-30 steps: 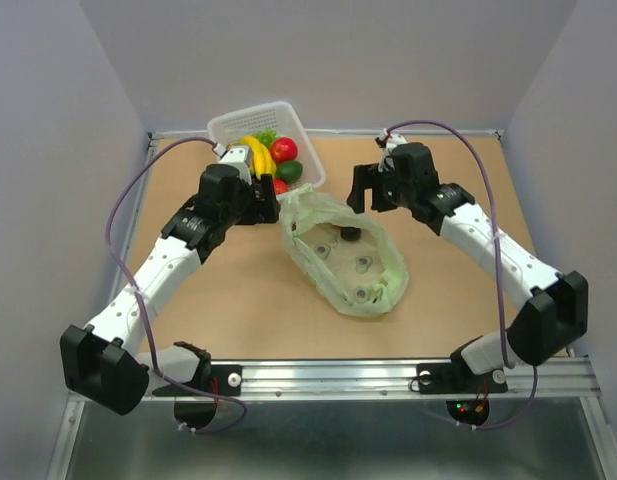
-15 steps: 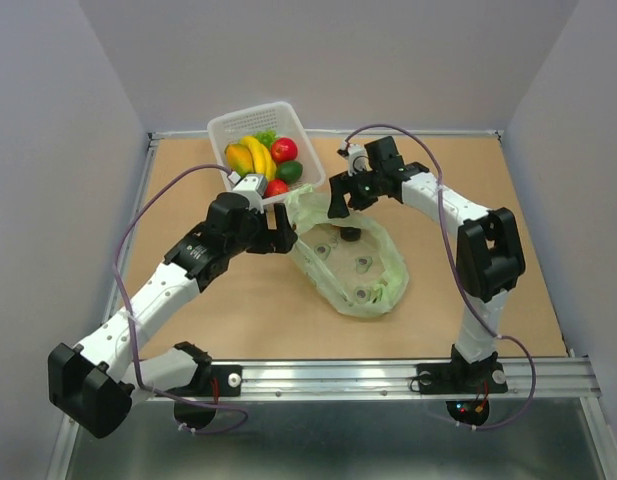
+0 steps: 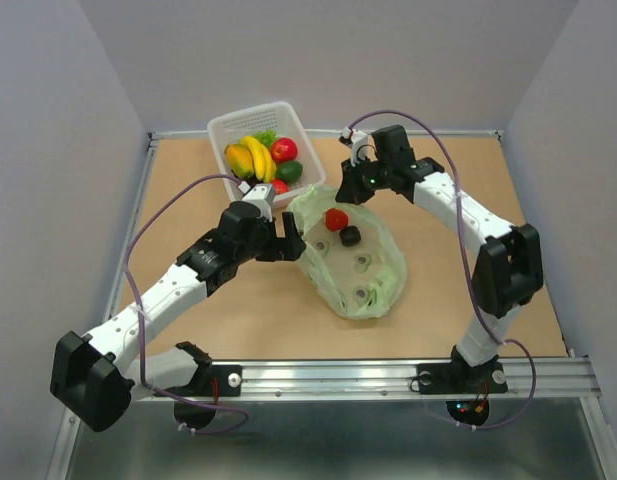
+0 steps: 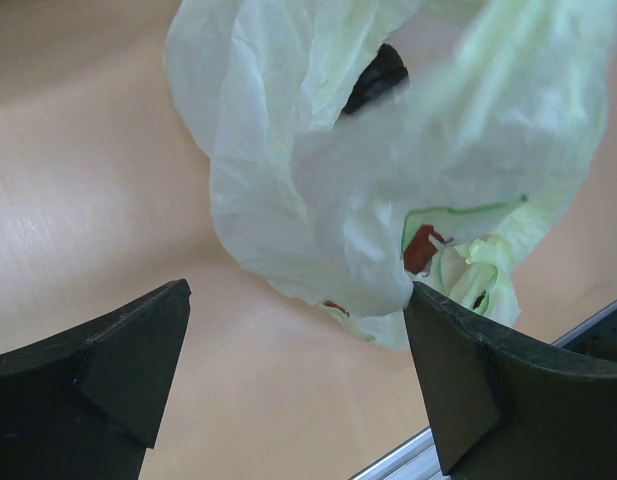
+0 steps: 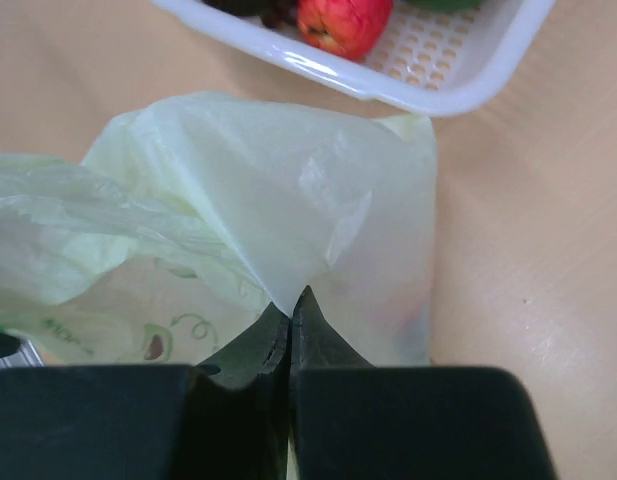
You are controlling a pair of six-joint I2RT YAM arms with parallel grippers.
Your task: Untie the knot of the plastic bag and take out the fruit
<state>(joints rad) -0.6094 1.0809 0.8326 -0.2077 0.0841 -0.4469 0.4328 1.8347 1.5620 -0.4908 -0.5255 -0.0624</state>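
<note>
Plastic bag [image 3: 360,268] lies mid-table, mouth gaping, no knot discernible; the job looks to be at the emptying stage. White basket [image 3: 289,109] with a banana [image 3: 258,155] sits just beside its far edge. Right gripper [image 5: 290,310] pinches the bag's far rim; left gripper [image 3: 291,240] hangs with fingers spread at its left edge. Next, reach the red fruit [image 3: 336,219] and dark fruit [image 3: 350,236] inside; loose film may snag.

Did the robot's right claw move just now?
Yes. The right gripper swung left, closer to the white basket, and now pinches the plastic bag.
</note>
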